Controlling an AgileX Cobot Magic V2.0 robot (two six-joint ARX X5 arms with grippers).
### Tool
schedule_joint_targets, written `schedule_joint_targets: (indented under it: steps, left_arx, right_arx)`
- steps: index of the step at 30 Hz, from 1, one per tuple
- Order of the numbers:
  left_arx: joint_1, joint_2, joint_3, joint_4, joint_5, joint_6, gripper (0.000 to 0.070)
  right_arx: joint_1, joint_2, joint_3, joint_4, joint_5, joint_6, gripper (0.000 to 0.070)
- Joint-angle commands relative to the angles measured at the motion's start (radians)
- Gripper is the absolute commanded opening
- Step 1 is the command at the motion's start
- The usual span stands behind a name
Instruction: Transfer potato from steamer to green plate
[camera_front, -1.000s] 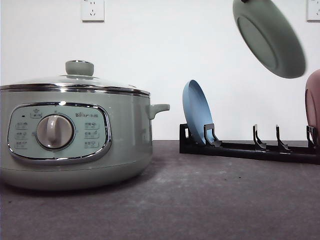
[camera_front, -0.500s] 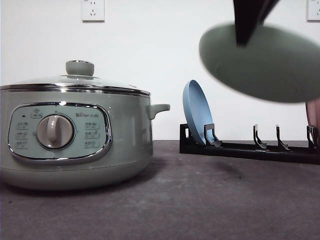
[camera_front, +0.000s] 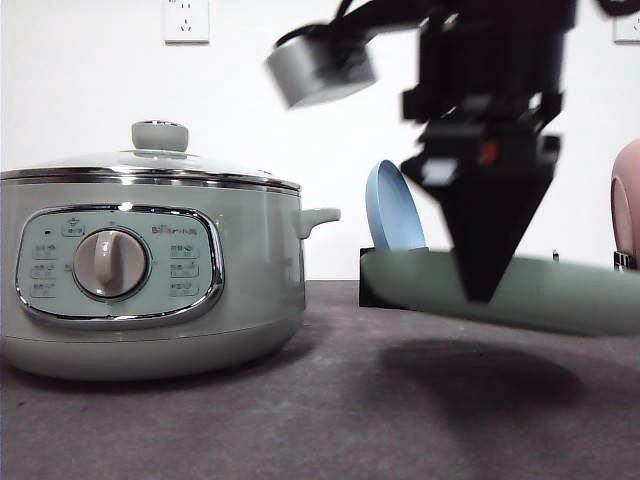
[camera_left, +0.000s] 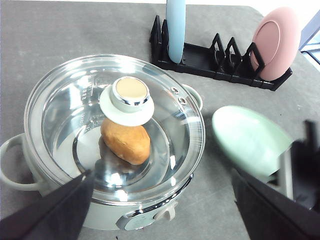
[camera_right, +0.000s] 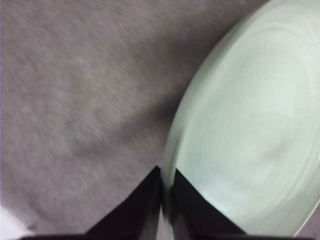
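We've the right gripper (camera_right: 166, 197) clamped on the pale mint-green round plate's (camera_front: 560, 295) rim, w/ orange-brown lumpy potato (camera_left: 126, 141) under the sage-green steamer's (camera_front: 150, 270) glass lid, nearer the left arm.

The green plate (camera_front: 560, 295) runs off the frame at 3 o'clock, motion-blurred. Glare on the glass lid (camera_left: 65, 110) and its knob (camera_left: 126, 100) partly hide the potato (camera_left: 127, 142).
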Motion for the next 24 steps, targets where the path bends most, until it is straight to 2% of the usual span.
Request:
schedule_joint_targets:
  steps: [1, 10, 16, 20, 21, 24]
  left_arx:
    - [-0.003, 0.006, 0.023, 0.011, 0.005, 0.016, 0.0556]
    - [-0.003, 0.006, 0.023, 0.011, 0.005, 0.016, 0.0556]
    - [-0.003, 0.006, 0.023, 0.012, 0.005, 0.016, 0.0556]
    - [-0.003, 0.006, 0.023, 0.011, 0.005, 0.016, 0.0556]
    - [-0.003, 0.006, 0.023, 0.011, 0.005, 0.016, 0.0556]
    - [-0.003, 0.006, 0.023, 0.01, 0.005, 0.016, 0.0557]
  right_arx:
    - [0.019, 0.045, 0.005, 0.009, 0.008, 0.019, 0.0006]
    - [0.041, 0.15, 0.005, 0.021, 0.0, 0.051, 0.0006]
    - [0.061, 0.155, 0.005, 0.057, -0.105, 0.057, 0.0006]
    - [0.06, 0.158, 0.005, 0.059, -0.101, 0.063, 0.0017]
    - [0.059, 0.158, 0.005, 0.057, -0.101, 0.064, 0.0037]
    - [0.051, 0.158, 0.005, 0.051, -0.101, 0.065, 0.0246]
